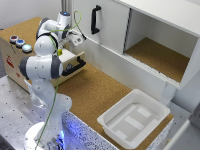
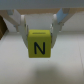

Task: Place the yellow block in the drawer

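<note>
In the wrist view the yellow block (image 2: 39, 44), a small cube marked with a black N, sits between my gripper's (image 2: 39, 37) two pale fingers (image 2: 21, 26), which are shut on its sides. In the exterior view my gripper (image 1: 62, 50) holds the block (image 1: 59, 52) just above the open drawer (image 1: 71, 59), near its inner end. The drawer is shallow light wood with a pale front and a black bar handle (image 1: 75, 66). It is pulled out of the wooden box at the exterior view's left. The arm hides part of the drawer's inside.
A white plastic tub (image 1: 134, 117) stands on the cork counter at the front right. A white cabinet door with a vertical black handle (image 1: 95, 20) and an open cabinet compartment (image 1: 160, 55) are behind. Small round coloured objects (image 1: 19, 42) sit on the wooden box.
</note>
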You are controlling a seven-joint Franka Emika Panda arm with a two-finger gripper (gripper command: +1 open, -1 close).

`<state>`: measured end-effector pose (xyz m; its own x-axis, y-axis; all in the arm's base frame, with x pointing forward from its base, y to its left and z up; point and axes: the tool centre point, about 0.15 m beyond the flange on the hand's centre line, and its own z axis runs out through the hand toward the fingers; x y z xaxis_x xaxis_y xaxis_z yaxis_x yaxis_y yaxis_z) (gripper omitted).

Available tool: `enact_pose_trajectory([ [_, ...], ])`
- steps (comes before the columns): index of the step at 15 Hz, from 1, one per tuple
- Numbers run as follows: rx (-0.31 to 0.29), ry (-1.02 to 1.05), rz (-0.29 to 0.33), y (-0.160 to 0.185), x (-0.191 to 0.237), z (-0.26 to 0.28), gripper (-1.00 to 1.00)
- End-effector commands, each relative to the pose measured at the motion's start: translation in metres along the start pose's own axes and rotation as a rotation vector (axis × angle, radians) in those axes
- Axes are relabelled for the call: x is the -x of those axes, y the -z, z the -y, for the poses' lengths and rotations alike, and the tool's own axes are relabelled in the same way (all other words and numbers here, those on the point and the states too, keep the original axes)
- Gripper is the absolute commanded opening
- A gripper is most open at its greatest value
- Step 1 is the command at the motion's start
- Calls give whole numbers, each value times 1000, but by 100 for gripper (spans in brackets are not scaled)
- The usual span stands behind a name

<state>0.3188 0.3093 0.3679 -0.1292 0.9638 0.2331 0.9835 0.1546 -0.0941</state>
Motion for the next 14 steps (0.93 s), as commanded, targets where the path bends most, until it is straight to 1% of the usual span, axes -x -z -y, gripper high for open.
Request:
enact_pose_trajectory([
  [1,-46,22,-52,-52,-6,-9,-100],
  [2,-62,13,-41,-62,-7,-13,-100],
  [4,-59,-13,-38,-70,-12,-21,-100],
  [7,-38,-34,-54,-65,-22,-28,-100],
  [8,-23,-25,-68,-60,-24,-24,100],
  [11,3,-15,-143,-28,-24,-17,100],
  [12,27,-19,-169,-14,-22,-14,100],
  [13,34,-5,-191,2,-19,-11,100],
  [14,33,15,-183,14,-17,-7,100],
])
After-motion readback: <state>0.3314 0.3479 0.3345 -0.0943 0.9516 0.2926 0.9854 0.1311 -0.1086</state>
